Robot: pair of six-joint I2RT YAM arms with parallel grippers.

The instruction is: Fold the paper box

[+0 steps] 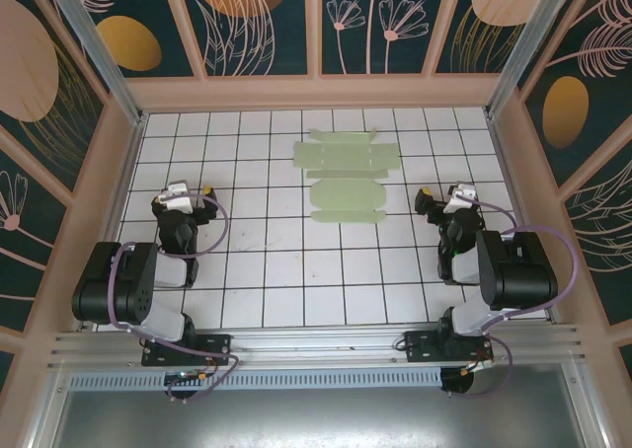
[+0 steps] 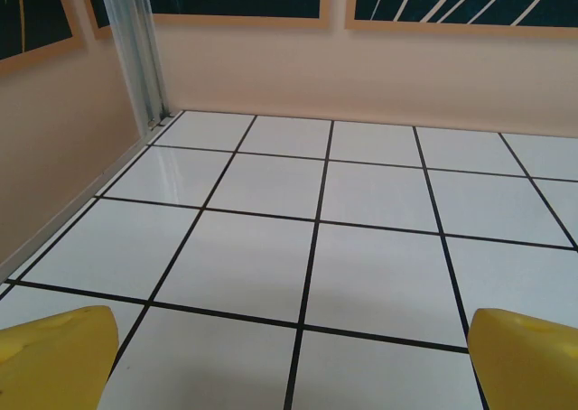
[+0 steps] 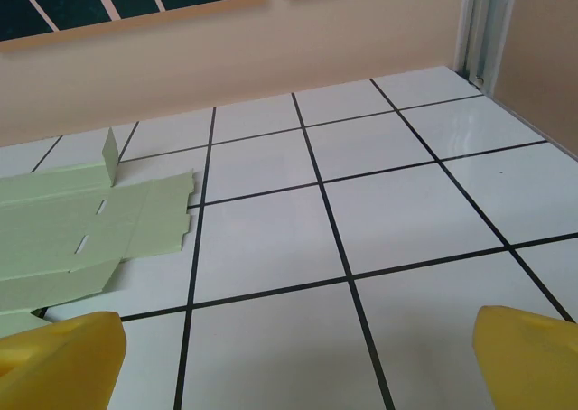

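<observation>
The paper box (image 1: 346,175) is a pale green die-cut sheet lying flat and unfolded on the tiled floor, near the back centre in the top view. Its right edge with tabs and slots (image 3: 81,225) shows at the left of the right wrist view, one small tab standing up. My left gripper (image 1: 188,193) rests at the left, well apart from the sheet; its yellow fingertips (image 2: 54,356) stand wide apart with bare tile between them. My right gripper (image 1: 444,197) sits to the right of the sheet, open, with yellow fingertips (image 3: 533,356) spread over bare tile.
Peach walls (image 1: 316,91) with dark floral panels enclose the white tiled floor (image 1: 296,270) on three sides. A metal post (image 2: 135,49) stands in the back left corner. An aluminium rail (image 1: 316,344) carries both arm bases at the near edge.
</observation>
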